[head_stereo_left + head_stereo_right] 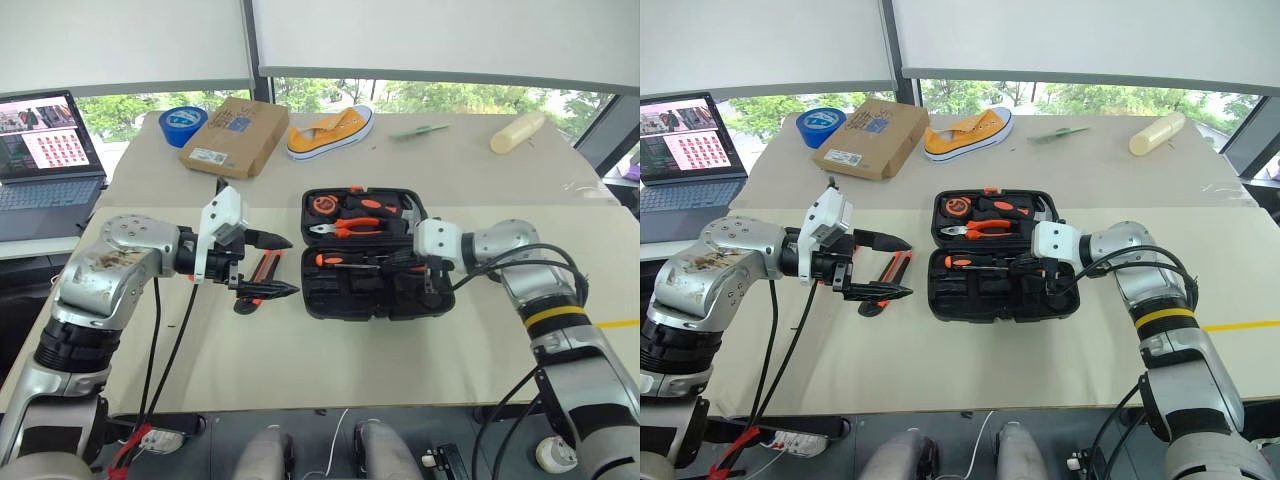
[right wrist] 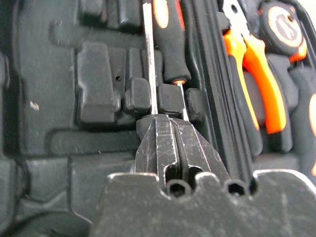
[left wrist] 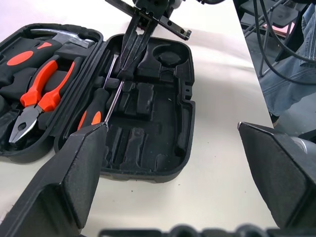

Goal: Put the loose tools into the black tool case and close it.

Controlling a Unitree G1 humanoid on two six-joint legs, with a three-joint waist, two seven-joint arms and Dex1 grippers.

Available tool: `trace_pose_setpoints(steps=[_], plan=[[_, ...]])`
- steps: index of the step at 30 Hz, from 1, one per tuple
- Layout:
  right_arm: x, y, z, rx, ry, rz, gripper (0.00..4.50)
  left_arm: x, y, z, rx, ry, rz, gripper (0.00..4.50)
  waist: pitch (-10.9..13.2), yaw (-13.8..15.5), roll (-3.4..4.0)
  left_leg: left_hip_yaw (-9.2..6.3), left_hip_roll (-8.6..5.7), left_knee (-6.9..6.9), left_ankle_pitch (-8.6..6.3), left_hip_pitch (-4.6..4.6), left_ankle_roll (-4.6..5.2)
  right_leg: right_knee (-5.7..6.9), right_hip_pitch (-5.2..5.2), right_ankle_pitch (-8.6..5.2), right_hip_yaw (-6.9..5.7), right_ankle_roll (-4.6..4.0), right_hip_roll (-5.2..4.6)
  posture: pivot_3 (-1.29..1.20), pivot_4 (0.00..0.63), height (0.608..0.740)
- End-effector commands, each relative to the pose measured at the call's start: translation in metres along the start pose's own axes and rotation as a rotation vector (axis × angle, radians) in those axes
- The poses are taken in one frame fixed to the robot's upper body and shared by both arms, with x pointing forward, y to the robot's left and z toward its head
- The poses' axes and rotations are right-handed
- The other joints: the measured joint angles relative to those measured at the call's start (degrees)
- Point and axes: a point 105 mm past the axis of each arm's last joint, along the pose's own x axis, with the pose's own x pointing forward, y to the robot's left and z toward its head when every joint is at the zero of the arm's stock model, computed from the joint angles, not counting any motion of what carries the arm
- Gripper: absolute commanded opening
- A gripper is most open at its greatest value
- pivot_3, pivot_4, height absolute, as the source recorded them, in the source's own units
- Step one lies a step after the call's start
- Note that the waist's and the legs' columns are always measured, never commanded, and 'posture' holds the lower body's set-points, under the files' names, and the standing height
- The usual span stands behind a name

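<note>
Here, the black tool case lay open on the surface, in front of the robot and a little toward its right arm. The right pincer was down inside the near half of the case. Its two fingers were clenched tight together, right by two thin metal shafts. I could not tell if it pinched a shaft or just pressed on it.

Two black-and-orange screwdrivers lay in the near half, side by side. Their long way ran across the case, from the robot's left to its right. In the far half sat one pair of pliers and one hammer.

One loose tool, the folding knife, lay on the surface just left of the case. Its long way ran from near to far. The left pincer hung over it with both fingers spread wide and nothing in them. So the left arm was much nearer to the knife, and the knife's next trip would be to the right, into the case.

The lid was not yet shut.
</note>
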Motion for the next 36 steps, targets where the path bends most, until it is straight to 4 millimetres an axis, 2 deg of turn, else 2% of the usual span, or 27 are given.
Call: trace_pose_setpoints(steps=[1,8,11,13,16,20,23,24,28,29,33,34,36], plan=[[0.012,0.022,-0.023,0.037,0.104,0.087,0.04,0.0,0.002,0.01,0.055,-0.016,-0.003,4.5,-0.02,-0.06,-0.03,0.01,0.0,0.0,0.0,0.0,0.0,0.0,0.0,0.0,0.01,0.0,0.0,0.0,0.15,0.735],[0.008,0.036,-0.035,0.018,0.151,0.15,0.04,0.001,0.003,0.011,0.061,-0.018,-0.007,4.5,-0.02,0.21,-0.03,-0.01,0.0,-0.01,0.02,-0.02,-0.04,0.0,-0.02,0.0,-0.01,0.0,-0.01,0.0,0.15,0.735],[0.009,0.037,-0.035,0.025,0.134,0.14,0.04,0.002,0.004,0.01,0.062,-0.016,-0.006,4.5,-0.02,0.4,-0.03,-0.01,-0.02,-0.01,0.02,-0.04,-0.04,-0.04,-0.01,0.0,-0.03,0.0,-0.05,0.0,0.15,0.735],[0.008,0.027,-0.024,0.048,0.075,0.09,0.04,0.001,0.005,0.009,0.062,-0.011,0.003,4.5,-0.02,0.49,-0.03,-0.01,-0.02,-0.01,0.02,-0.06,-0.04,-0.06,-0.01,0.0,-0.03,0.0,-0.05,0.0,0.15,0.735],[-0.001,0.002,0.001,0.128,-0.067,-0.029,0.04,-0.003,0.008,0.006,0.057,0.0,0.033,4.5,-0.01,0.48,-0.03,-0.02,-0.01,-0.01,0.02,-0.1,-0.04,-0.08,-0.04,0.0,-0.05,0.0,-0.04,0.0,0.15,0.735],[-0.031,-0.03,0.036,0.239,-0.235,-0.148,0.04,-0.017,0.014,0.0,0.04,0.012,0.14,4.5,0.07,-0.1,0.09,-0.01,0.01,-0.01,0.03,-0.34,-0.07,-0.04,-0.31,0.0,-0.02,0.0,-0.04,0.0,0.15,0.735],[-0.057,-0.037,0.063,0.338,-0.367,-0.149,0.75,-0.044,0.017,-0.006,-0.03,0.0,0.31,4.5,0.15,-0.51,0.21,0.03,0.04,-0.01,0.04,-0.61,-0.07,0.16,-0.77,0.0,0.11,0.0,-0.04,0.0,0.15,0.735],[-0.062,-0.034,0.07,0.363,-0.396,-0.13,1.21,-0.052,0.014,-0.009,-0.053,0.001,0.348,4.5,0.15,-0.44,0.21,0.03,0.04,0.0,0.04,-0.73,-0.07,0.31,-0.97,0.0,0.13,0.0,-0.04,0.0,0.15,0.735],[-0.072,-0.011,0.097,0.389,-0.474,-0.003,2.47,-0.086,-0.007,-0.029,-0.141,0.056,0.466,4.5,0.15,-0.28,0.22,0.03,0.1,-0.06,-0.14,-0.74,0.22,0.48,-1.13,-0.03,0.03,-0.05,-0.04,0.0,0.15,0.735],[-0.073,-0.004,0.103,0.385,-0.487,0.031,2.81,-0.099,-0.013,-0.041,-0.172,0.097,0.52,4.5,0.16,-0.1,0.22,0.02,0.1,-0.06,-0.17,-0.72,0.26,0.49,-1.11,-0.04,0.02,-0.06,-0.06,0.0,0.15,0.735],[-0.073,0.012,0.113,0.372,-0.491,0.095,4.21,-0.136,-0.029,-0.072,-0.246,0.223,0.671,4.5,0.22,0.12,0.26,0.06,0.05,-0.04,-0.17,-0.67,0.25,0.49,-1.03,-0.04,-0.01,-0.07,-0.22,0.0,0.15,0.735],[-0.073,0.014,0.114,0.371,-0.49,0.102,4.45,-0.142,-0.031,-0.077,-0.255,0.243,0.693,4.5,0.23,0.3,0.27,0.07,0.03,-0.04,-0.17,-0.67,0.25,0.49,-1.03,-0.04,-0.02,-0.07,-0.25,0.0,0.15,0.735],[-0.072,0.019,0.118,0.369,-0.5,0.12,4.45,-0.158,-0.04,-0.095,-0.265,0.338,0.742,4.5,0.27,0.85,0.21,0.05,0.0,-0.04,-0.17,-0.63,0.24,0.45,-0.99,-0.05,-0.13,-0.08,-0.33,0.0,0.15,0.735]])
